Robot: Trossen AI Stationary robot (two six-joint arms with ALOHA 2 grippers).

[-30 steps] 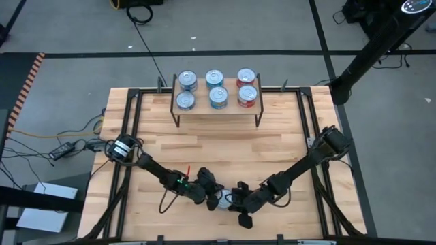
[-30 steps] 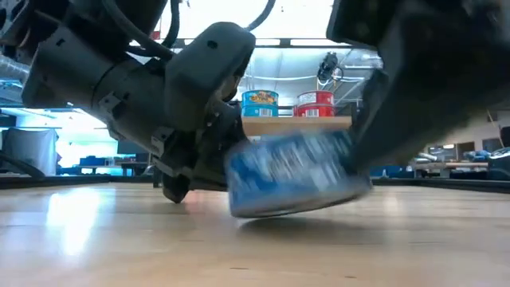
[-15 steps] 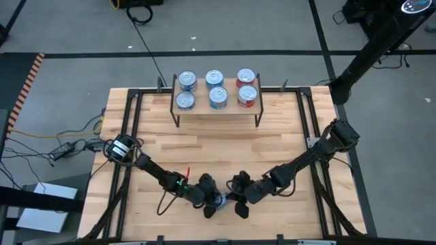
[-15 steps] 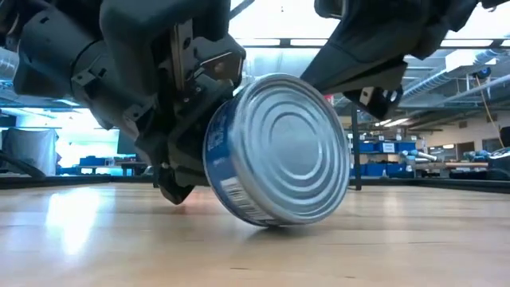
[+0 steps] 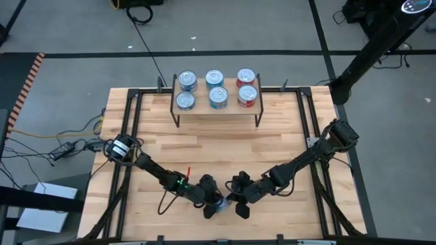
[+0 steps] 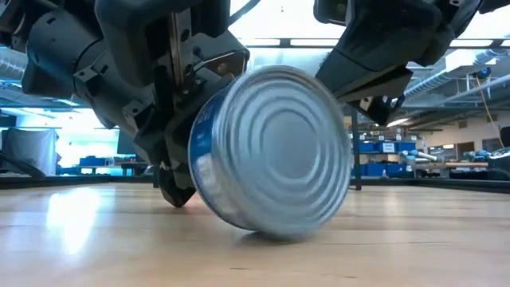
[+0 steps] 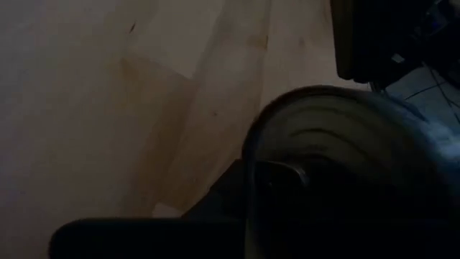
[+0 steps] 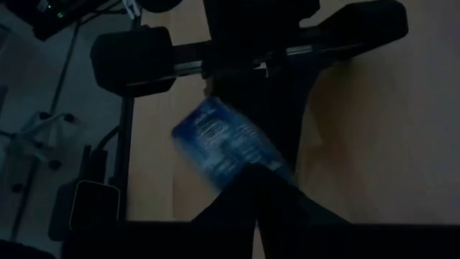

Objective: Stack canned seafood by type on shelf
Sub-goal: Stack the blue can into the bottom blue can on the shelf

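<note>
My shelf (image 5: 218,109) stands at the far edge of the table (image 5: 218,146), centred, with six cans (image 5: 218,88) on top in two rows of three. At the near edge, one can (image 6: 271,151) tips on its rim, between my left gripper (image 5: 212,203) and my right gripper (image 5: 238,199), both just beside it.

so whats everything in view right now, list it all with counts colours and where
cans on shelf: six, two blue, two teal, two red, in two rows of three
loose can: one, blue label, silver end, tipped on edge at the table's near edge between both arms
shelf: one, light wood, black legs, far edge of table
table: one, wood with black rails
cables: black, floor left of table
left pincer: dark, against the loose can
right pincer: dark, just right of it
</note>
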